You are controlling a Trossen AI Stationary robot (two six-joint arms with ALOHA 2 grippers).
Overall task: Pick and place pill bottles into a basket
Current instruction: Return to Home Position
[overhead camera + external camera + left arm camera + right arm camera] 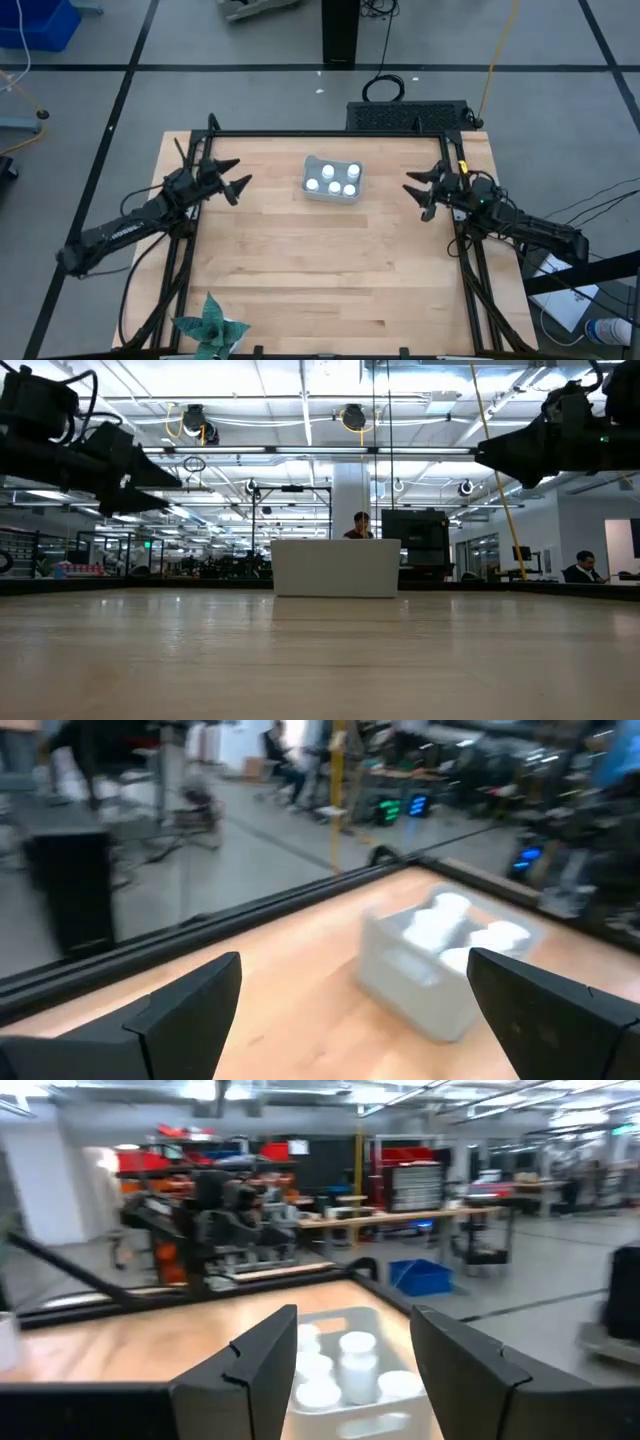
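The light grey-blue basket (333, 181) stands on the wooden table (330, 270) near its far edge, with several white pill bottles (335, 179) upright inside it. It also shows in the low view (335, 568), the left wrist view (440, 975) and the right wrist view (340, 1365). My left gripper (232, 178) is open and empty, above the table to the left of the basket. My right gripper (420, 196) is open and empty, to the right of the basket. Both hang well above the table in the low view.
A green star-shaped paper plant (210, 328) sits at the table's near left corner. A black frame runs along the table's far edge and sides (330, 133). People sit in the room behind the table (360, 525).
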